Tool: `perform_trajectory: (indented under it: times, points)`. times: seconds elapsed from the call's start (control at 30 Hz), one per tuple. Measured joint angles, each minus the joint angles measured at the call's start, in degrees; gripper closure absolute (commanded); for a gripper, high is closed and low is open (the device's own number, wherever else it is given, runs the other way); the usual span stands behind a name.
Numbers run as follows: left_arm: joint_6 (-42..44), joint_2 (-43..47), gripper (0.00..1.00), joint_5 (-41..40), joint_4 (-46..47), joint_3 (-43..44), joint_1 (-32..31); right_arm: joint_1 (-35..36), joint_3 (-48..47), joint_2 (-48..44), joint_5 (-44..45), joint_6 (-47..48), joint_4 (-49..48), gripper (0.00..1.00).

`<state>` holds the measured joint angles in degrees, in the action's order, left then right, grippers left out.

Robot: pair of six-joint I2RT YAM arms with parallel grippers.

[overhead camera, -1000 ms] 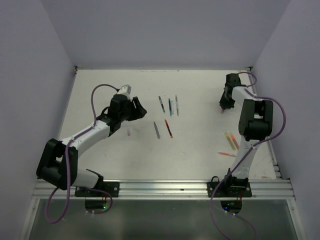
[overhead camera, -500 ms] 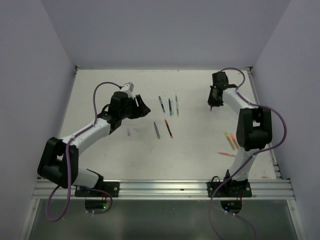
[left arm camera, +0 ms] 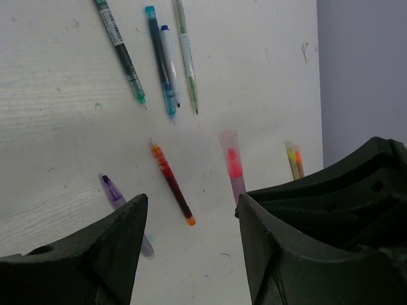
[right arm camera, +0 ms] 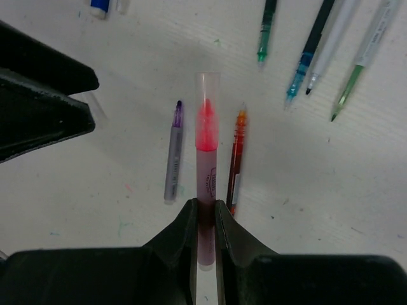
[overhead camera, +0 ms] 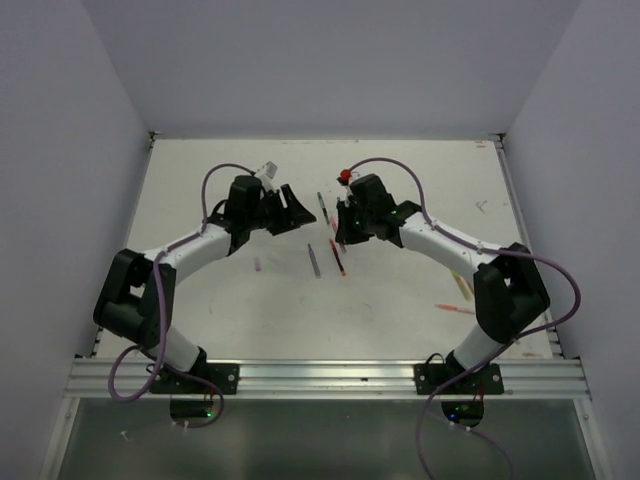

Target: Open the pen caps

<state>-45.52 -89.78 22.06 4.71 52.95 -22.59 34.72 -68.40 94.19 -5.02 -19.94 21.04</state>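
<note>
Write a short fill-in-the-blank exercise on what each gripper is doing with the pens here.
1. The right gripper is shut on a pen with a ____ tip.
2. The left gripper stands ____, holding nothing.
3. On or off? The held pen's clear cap is ____.

Missing words: pink; open; on

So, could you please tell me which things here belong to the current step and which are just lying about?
In hand: pink pen, held by the right fingers; its clear cap; open left fingers facing it.
Lying about: purple pen, orange-red pen, teal pen, blue pen, white pen, green pen, yellow pen.
</note>
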Motion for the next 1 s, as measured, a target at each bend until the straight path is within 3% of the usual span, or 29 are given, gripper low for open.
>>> perform_trajectory:
  times: [0.43,0.53,0.83,0.87,0.9,1.0]
  points:
    - [-5.7,-2.9,0.39,5.0,5.0,0.0,0.0,5.5,0.7,0.0,-3.9,-1.9,-5.4,1.0]
    - [-6.4,-3.1,0.47,5.5,5.6,-0.1,0.1,5.7,0.7,0.0,-4.2,-2.4,-6.1,1.0]
    - [-8.1,-3.1,0.91,6.8,7.7,-1.0,0.1,5.7,0.7,0.0,-4.1,-3.7,-8.2,0.99]
    - [-8.3,-3.1,0.94,6.9,8.0,-1.0,0.1,5.8,0.7,0.2,-4.0,-3.8,-8.3,0.94]
    - [-8.3,-3.1,0.96,6.9,8.1,-1.1,0.1,5.8,0.8,0.3,-4.0,-3.9,-8.5,0.81]
    - [-8.5,-3.1,1.0,6.9,8.1,-1.2,0.1,5.8,0.9,0.5,-4.1,-4.2,-8.9,0.71]
